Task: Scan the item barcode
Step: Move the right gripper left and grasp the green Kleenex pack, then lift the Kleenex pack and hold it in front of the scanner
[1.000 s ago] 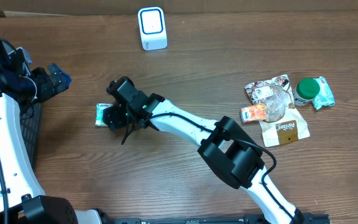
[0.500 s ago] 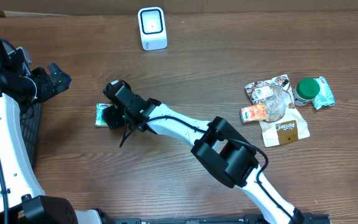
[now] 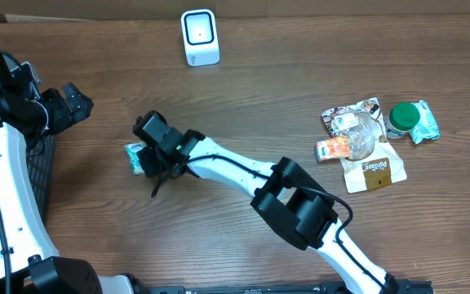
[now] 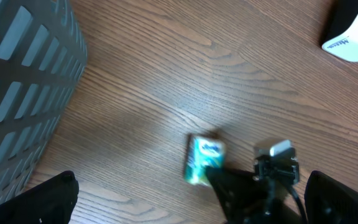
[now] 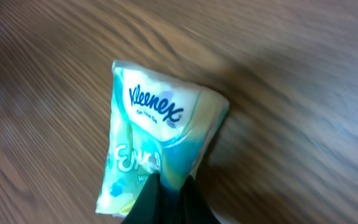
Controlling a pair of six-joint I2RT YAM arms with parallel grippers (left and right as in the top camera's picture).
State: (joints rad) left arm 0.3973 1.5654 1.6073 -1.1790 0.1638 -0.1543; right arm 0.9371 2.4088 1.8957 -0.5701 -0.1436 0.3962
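stretching across the wooden table (image 3: 259,90) from the near right edge, the right arm (image 3: 235,167) reaches to left of centre. at the far left edge a grey slatted basket (image 4: 17,93) stands upright beside the left arm; its inside is out of view, so what it holds cannot be told. the left gripper (image 3: 72,101) hovers by the basket with its jaws spread wide and nothing between them.

a loose pile sits well apart at the right side: a brown-and-white pouch (image 3: 374,171) at the bottom, a clear orange-labelled bottle on it, and a green-lidded tub (image 3: 401,117) just beside them. the white scanner (image 3: 200,37) stands upright at the far edge, its face toward the arms.

the right gripper (image 5: 166,185) is pinched tight on one short end of the tissue pack (image 5: 157,134) — a green and white kleenex pack. its long axis runs straight away from the fingers, the logo end farthest from them, printed face up. from overhead, only its left end pokes out from under the gripper, pointing toward the basket side. whether it rests on the wood or is lifted — cannot tell.
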